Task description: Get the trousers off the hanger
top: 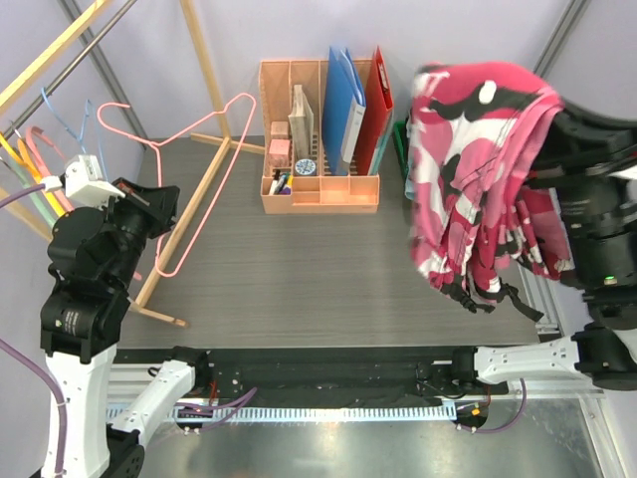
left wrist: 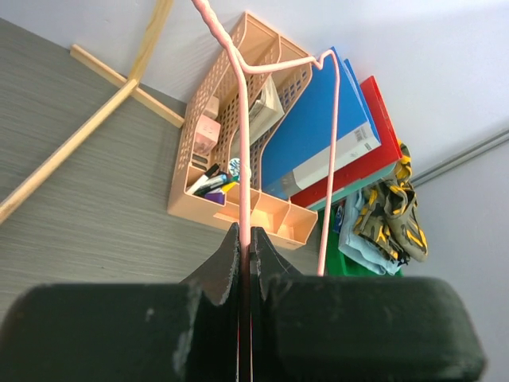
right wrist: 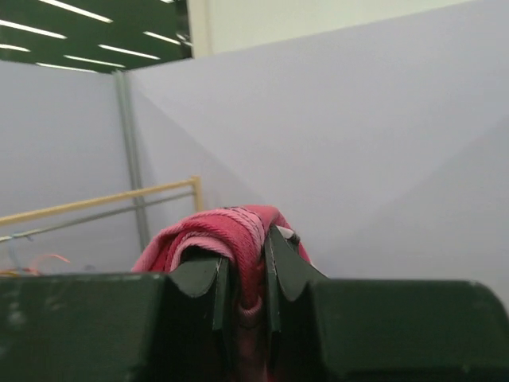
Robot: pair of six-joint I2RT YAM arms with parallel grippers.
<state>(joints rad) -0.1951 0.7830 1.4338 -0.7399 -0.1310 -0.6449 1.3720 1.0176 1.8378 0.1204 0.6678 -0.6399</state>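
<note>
The pink camouflage trousers hang high over the table's right side, draped from my right gripper, which is shut on a fold of their pink cloth. The pink wire hanger is bare and stands over the left side. My left gripper is shut on its wire. Yellow-olive camouflage trousers and light blue ones lie piled at the back right. The black and printed trousers are out of view.
A peach desk organiser with blue and red folders stands at the back middle. A wooden rack with coloured hangers is at the left. A green bin holds the piled clothes.
</note>
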